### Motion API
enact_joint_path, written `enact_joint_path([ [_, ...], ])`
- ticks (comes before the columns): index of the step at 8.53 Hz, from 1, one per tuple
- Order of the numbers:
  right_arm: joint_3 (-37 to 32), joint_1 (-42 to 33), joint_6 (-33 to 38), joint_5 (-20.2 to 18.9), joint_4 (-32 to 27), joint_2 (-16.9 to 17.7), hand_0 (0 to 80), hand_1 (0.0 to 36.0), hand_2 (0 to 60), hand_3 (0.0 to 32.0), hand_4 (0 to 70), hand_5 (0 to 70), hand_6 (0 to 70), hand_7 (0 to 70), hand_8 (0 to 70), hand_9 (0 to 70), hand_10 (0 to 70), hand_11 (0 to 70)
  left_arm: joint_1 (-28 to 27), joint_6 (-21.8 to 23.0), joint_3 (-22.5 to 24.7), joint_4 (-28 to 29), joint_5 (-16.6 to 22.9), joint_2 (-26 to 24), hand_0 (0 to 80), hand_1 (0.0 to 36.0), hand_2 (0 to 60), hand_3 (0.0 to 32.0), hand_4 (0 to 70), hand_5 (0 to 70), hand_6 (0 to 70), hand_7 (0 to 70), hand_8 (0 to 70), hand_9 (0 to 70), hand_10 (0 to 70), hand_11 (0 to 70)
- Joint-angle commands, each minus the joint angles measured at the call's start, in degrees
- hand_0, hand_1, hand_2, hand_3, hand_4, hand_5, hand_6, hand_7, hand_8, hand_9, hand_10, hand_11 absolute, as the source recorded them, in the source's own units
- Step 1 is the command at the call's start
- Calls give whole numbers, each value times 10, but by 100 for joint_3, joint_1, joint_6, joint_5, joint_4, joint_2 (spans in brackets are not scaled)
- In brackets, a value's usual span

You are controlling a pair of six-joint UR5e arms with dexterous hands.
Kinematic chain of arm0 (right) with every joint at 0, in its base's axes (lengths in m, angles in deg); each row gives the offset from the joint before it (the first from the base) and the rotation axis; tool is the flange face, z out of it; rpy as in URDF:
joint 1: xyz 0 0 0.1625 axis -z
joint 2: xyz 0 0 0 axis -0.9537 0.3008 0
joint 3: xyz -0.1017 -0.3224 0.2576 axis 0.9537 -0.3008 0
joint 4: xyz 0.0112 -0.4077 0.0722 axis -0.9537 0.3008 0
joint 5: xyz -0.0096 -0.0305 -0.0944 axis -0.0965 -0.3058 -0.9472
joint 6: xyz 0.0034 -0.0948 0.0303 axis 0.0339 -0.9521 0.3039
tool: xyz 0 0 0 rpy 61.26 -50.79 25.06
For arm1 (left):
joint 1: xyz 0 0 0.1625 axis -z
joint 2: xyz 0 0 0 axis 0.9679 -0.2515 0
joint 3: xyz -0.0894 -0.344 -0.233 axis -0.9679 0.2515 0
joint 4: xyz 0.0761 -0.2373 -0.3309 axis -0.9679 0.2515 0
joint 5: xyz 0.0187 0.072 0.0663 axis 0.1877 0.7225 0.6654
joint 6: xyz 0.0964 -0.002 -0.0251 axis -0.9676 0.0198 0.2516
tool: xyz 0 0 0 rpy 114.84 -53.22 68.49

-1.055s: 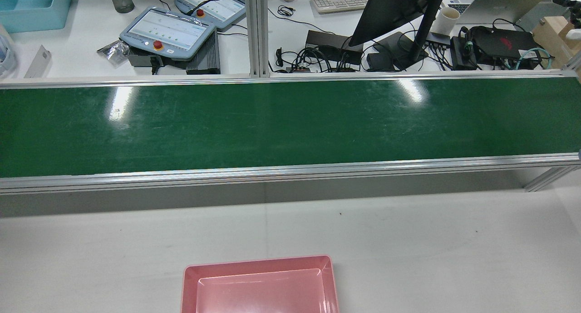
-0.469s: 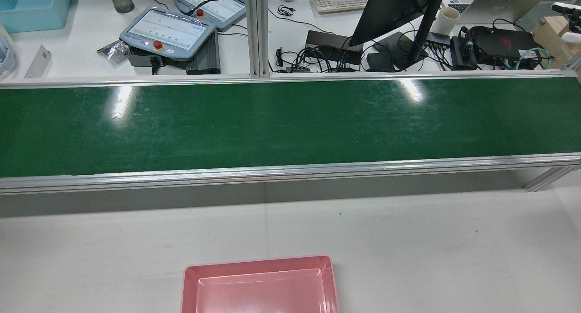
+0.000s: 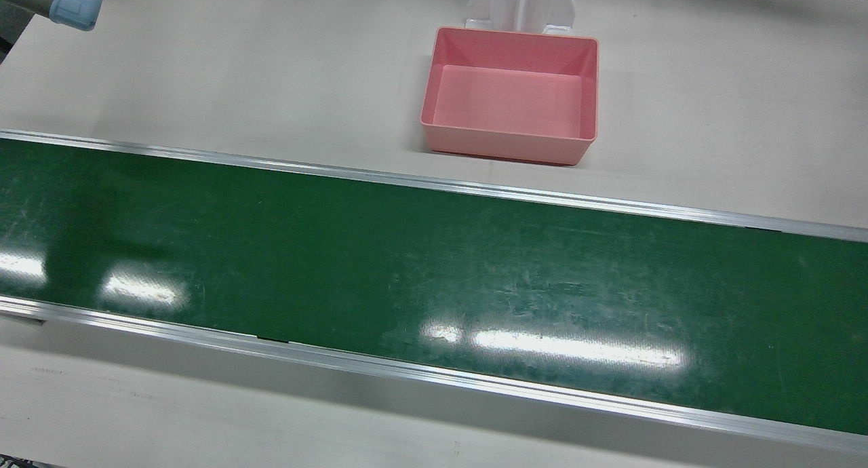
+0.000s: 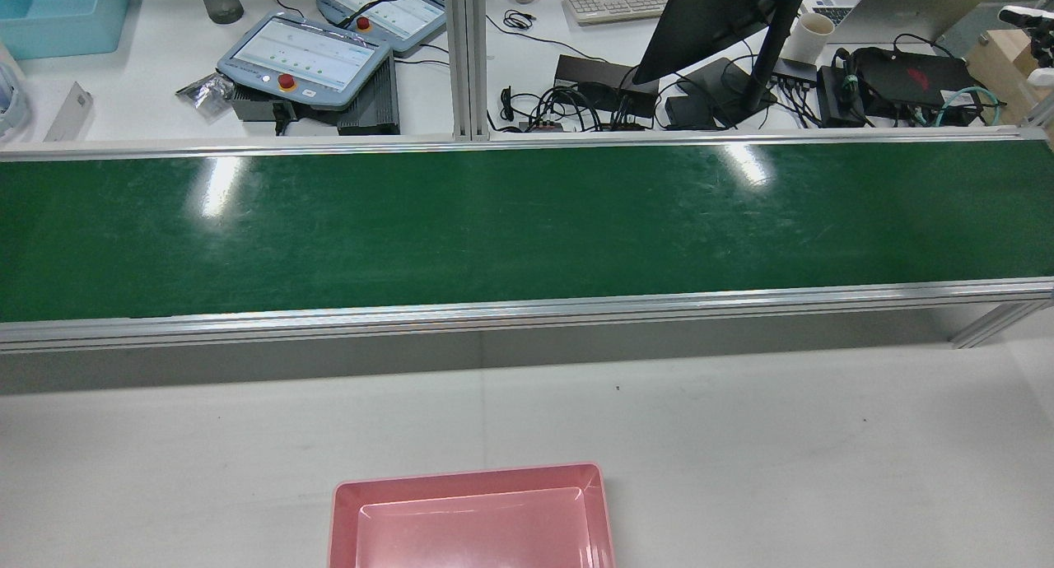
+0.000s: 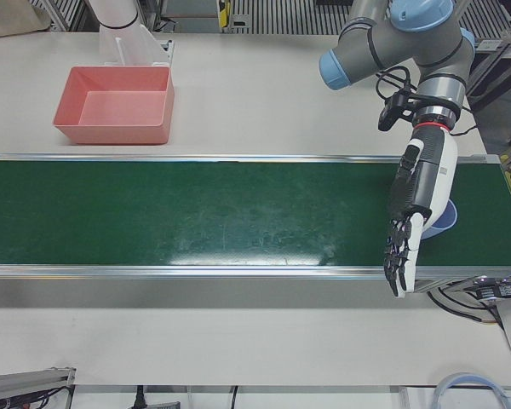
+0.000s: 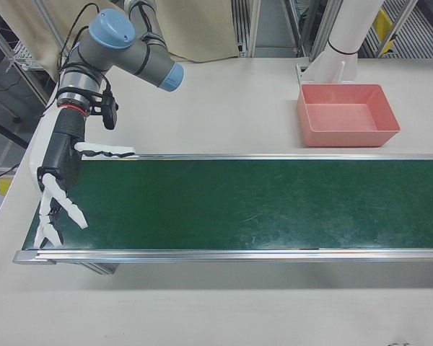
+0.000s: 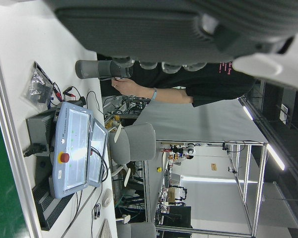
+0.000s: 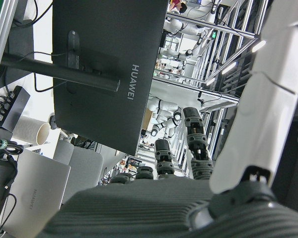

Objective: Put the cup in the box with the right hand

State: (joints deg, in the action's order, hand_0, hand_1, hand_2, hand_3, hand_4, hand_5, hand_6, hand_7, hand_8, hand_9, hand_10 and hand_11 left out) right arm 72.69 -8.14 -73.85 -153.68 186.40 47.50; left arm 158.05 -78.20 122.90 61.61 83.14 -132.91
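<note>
Nothing on the belt or table has shifted in the rear view; the cup waits at the far end.

The bluish cup (image 5: 444, 223) sits on the green conveyor belt (image 3: 407, 264) at the left arm's end, half hidden behind the left hand (image 5: 416, 200), whose fingers hang straight and empty. The right hand (image 6: 58, 184), fingers splayed and empty, hovers over the opposite end, well apart from the cup. The pink box (image 5: 111, 132) stands empty on the white table (image 3: 203, 68) beside the belt, between the arms.
</note>
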Motion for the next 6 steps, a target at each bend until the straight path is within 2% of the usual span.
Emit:
enact_joint_path([
  [1,9,21,0,0,0,0,535,145,24,0,109,51,59,232,3,56,0,0,0,0,0,0,0,0,0,0,0,0,0,0,0,0,0,0,0,0],
  [2,9,21,-8,0,0,0,542,136,0,0,120,51,59,228,4,55,0,0,0,8,0,0,0,0,0,0,0,0,0,0,0,0,0,0,0,0],
  [3,1,30,0,0,0,9,521,173,100,0,71,52,59,227,4,56,0,0,0,8,0,0,0,0,0,0,0,0,0,0,0,0,0,0,0,0],
  [4,1,30,0,0,0,9,536,148,25,0,108,52,60,234,5,58,0,0,0,0,0,0,0,0,0,0,0,0,0,0,0,0,0,0,0,0],
  [5,9,30,0,0,0,9,525,167,78,0,81,52,59,227,5,56,0,0,0,0,0,0,0,0,0,0,0,0,0,0,0,0,0,0,0,0],
  [6,9,39,0,0,0,9,537,150,26,0,103,53,58,219,4,54,0,0,0,0,0,0,0,0,0,0,0,0,0,0,0,0,0,0,0,0],
])
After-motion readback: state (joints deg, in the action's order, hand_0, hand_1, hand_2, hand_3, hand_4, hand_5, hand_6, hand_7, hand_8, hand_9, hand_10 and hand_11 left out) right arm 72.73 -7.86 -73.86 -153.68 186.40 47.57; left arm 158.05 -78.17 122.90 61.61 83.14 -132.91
